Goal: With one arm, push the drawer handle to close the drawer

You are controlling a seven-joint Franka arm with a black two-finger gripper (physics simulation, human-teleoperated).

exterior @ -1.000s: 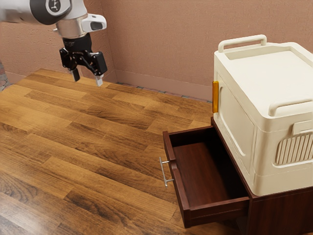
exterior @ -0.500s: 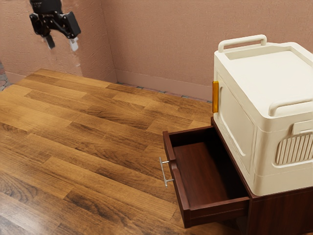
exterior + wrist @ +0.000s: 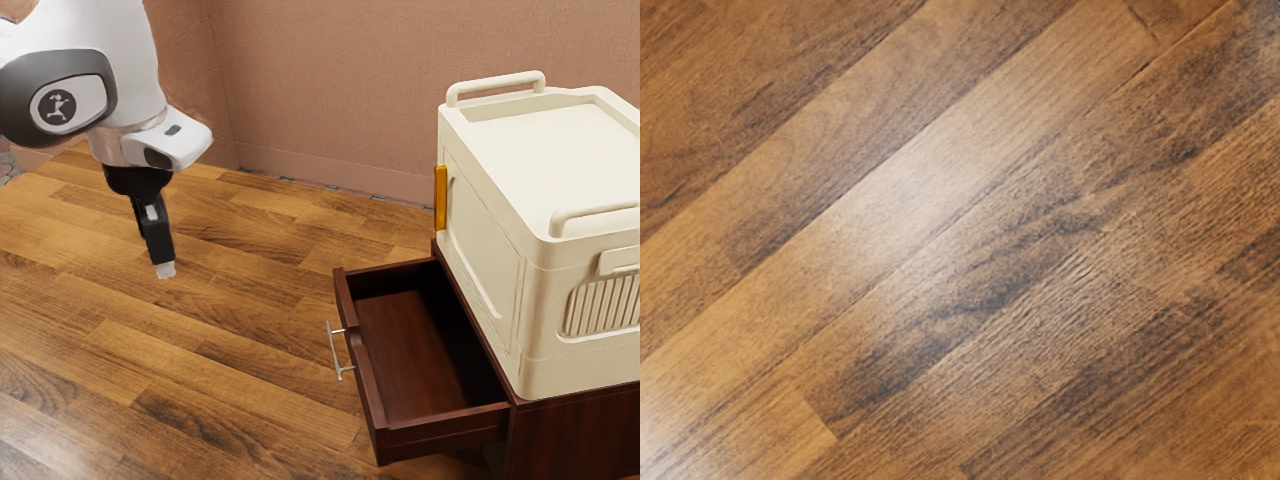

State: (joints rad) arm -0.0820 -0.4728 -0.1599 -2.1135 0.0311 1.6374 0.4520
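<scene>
Our gripper hangs well apart from the open drawer and its handle; we cannot tell how wide the gripper stands; it seems empty

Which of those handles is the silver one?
The slim bar on the front of the open drawer. The two handles atop the box are cream; the side handle is orange.

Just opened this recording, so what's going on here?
A robot arm is there to push the drawer closed, but it isn't touching the drawer or its handle. It hangs above the wooden tabletop, away from both. The drawer stands open from the dark cabinet.
</scene>
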